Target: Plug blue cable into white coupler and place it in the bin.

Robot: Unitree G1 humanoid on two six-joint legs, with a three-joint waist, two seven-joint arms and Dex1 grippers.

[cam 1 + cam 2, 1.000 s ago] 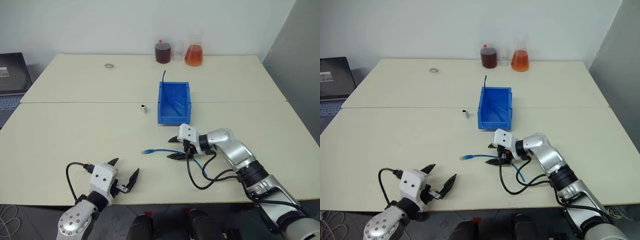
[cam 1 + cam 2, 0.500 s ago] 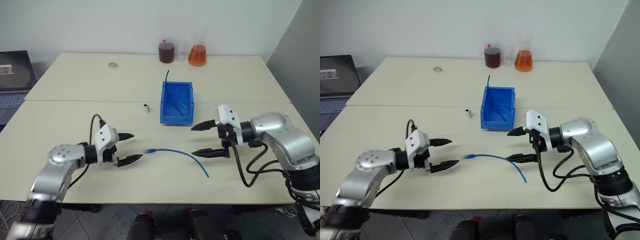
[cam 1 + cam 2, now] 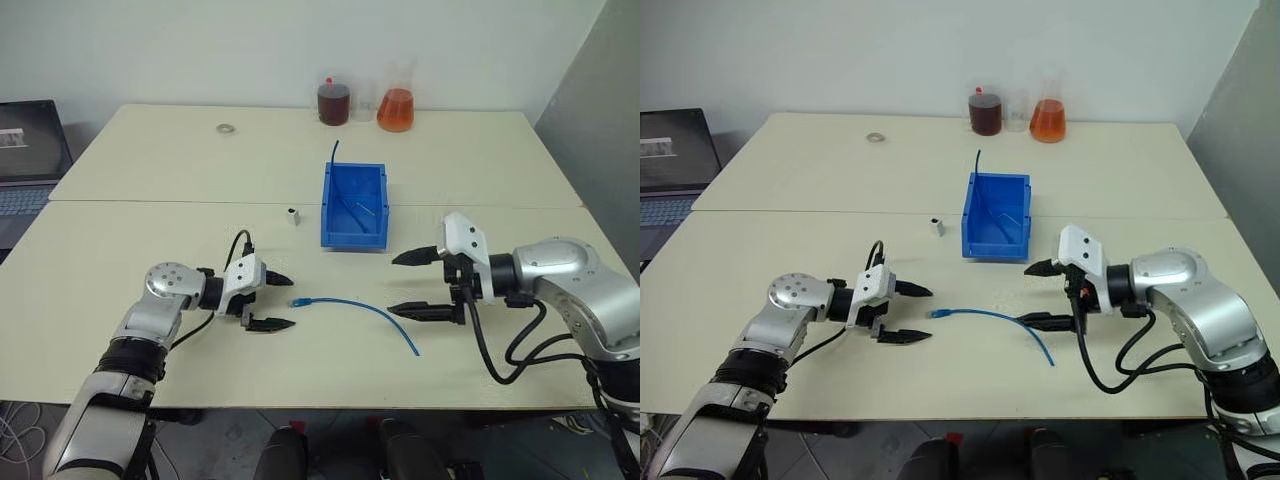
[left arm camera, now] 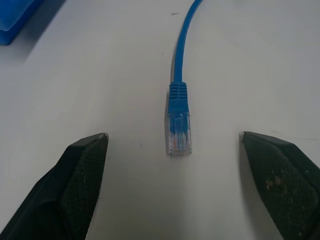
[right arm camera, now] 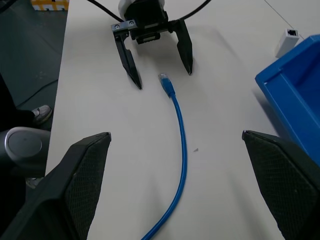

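Left wrist view shows the left claw (image 4: 172,187) wide open, empty, straddling the blue cable (image 4: 179,117) plug flat on the table (image 4: 100,80); closing off-centre could skid it aside

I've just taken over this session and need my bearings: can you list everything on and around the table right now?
blue cable: one, bright blue, lying loose on the near table, its plug end toward the left gripper.
white coupler: one, white, standing on the table just left of the bin.
bin: one, blue, mid-table, a thin dark wire rising at its far left corner.
jar: one, dark red liquid, far edge.
flask: one, orange liquid, far edge, right of the jar.
clear glass: one, between the jar and the flask.
ring: one, metal, far left of the table.
laptop: one, dark, beside the table's left edge.
left gripper: open, close to the cable's plug.
right gripper: open, over the cable's other end.
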